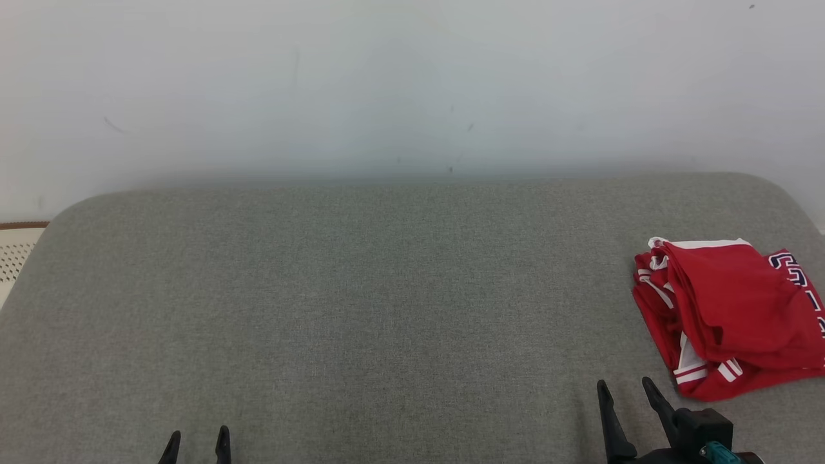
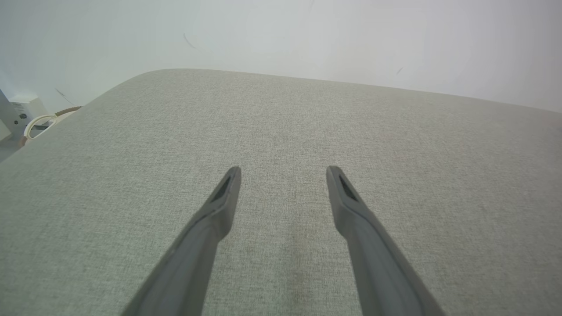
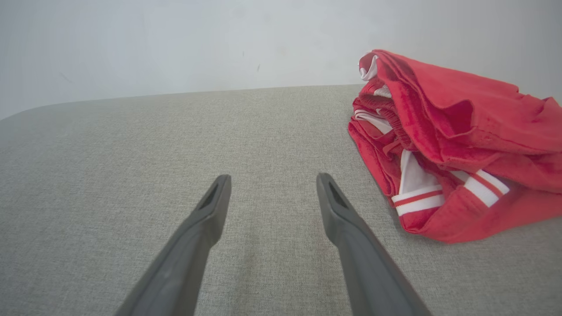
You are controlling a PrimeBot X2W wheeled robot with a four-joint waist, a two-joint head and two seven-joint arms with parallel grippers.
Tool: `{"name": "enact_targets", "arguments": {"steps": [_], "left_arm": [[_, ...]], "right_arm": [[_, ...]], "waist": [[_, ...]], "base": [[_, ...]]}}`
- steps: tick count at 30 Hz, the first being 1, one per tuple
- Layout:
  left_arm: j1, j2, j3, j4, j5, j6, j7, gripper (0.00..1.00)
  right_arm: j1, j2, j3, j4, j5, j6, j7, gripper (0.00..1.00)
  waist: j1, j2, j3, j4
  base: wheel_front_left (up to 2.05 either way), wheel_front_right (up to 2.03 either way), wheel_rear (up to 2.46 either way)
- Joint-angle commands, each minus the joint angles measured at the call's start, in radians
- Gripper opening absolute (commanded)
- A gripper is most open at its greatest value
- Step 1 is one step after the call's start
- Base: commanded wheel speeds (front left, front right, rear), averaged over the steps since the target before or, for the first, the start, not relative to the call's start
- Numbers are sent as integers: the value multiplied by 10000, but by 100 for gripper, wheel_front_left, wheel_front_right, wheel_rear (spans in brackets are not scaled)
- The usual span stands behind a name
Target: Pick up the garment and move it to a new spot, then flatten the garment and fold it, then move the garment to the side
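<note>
lying crumpled at the right edge of the head view, the red garment (image 1: 728,316) is seen on the grey cushion (image 1: 387,290). the left gripper (image 1: 198,435), lower left, and the right gripper (image 1: 624,385), lower right, are spread wide, empty. in the left wrist view, parted fingers (image 2: 219,210) are shown over the cushion. in the right wrist view, the garment is seen upper right, near the spread fingers, untouched.
</note>
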Motion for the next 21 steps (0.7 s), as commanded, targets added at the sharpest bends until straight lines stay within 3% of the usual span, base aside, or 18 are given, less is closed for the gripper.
{"name": "enact_targets", "arguments": {"steps": [1, 21], "left_arm": [[-211, 39, 50, -142, -49, -38, -1, 100], [-331, 45, 73, -147, -154, -103, -2, 100]], "right_arm": [[-294, -33, 20, -152, 73, -2, -4, 100], [-375, -12, 71, -178, 70, -3, -5, 100]], "waist": [[0, 0, 4, 2], [0, 0, 98, 34]], "base": [[0, 0, 0], [0, 0, 0]]}}
